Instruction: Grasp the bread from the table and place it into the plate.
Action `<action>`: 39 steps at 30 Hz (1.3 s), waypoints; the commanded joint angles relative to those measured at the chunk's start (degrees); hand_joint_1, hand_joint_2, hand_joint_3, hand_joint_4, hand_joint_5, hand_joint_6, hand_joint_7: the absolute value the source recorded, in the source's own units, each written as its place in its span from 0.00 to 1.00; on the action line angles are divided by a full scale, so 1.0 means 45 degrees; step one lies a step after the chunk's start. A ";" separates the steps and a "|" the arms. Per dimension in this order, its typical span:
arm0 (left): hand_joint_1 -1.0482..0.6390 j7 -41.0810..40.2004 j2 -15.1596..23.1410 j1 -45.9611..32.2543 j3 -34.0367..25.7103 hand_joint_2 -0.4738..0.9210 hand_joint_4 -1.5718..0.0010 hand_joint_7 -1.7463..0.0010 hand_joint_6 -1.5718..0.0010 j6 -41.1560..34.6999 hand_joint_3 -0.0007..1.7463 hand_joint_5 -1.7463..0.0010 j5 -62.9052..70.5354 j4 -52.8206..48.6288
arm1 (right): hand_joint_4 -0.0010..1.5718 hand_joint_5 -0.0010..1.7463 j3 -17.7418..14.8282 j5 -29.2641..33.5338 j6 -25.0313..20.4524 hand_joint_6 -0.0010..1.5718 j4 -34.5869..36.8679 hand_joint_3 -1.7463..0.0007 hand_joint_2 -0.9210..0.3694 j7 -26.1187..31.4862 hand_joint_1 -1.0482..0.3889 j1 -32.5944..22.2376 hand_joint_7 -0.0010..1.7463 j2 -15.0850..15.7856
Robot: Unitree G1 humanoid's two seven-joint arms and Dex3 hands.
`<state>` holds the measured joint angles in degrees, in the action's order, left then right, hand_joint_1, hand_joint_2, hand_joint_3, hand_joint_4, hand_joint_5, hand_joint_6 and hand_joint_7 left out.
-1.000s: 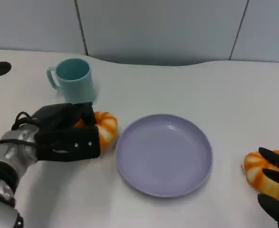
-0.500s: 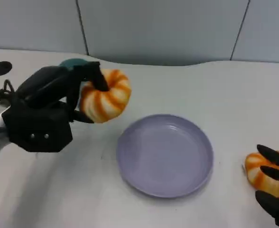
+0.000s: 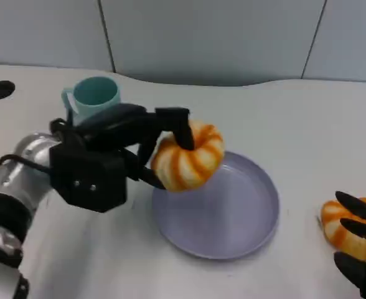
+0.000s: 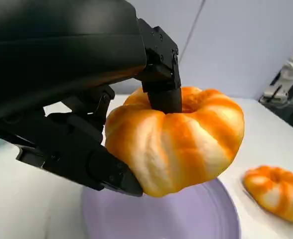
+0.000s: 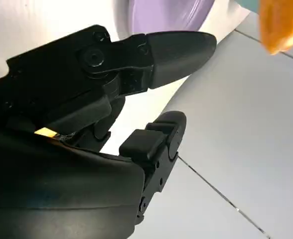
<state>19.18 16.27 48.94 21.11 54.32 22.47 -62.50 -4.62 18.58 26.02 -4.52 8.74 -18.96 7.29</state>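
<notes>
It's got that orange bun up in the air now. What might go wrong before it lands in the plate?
The left hand holds the bread over the left rim of the purple plate, not its middle; released here, it might roll onto the table. In the left wrist view only fingertips pinch the bun, so it might slip early.

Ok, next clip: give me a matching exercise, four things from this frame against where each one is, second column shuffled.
Things:
1. held bread
2. second bread
3. cup
4. plate

Places:
A. on the table behind the left hand
B. in the middle of the table, with nothing resting in it
C. in the air over the plate's left rim
D. on the table by the right hand

Pairs: 1-C, 2-D, 3-A, 4-B
</notes>
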 commanded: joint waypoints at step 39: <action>0.11 0.1506 -0.0888 0.2671 0.1964 1.00 0.90 1.00 0.79 -0.0995 0.06 0.89 0.2381 -0.1698 | 0.55 0.01 0.0014 -0.0029 0.0115 0.44 -0.0110 0.82 0.00 0.0205 0.49 -0.0200 0.00 0.0089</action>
<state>25.03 11.53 59.95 30.37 49.96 33.67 -70.40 -4.08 18.97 25.97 -5.20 9.20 -19.80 7.23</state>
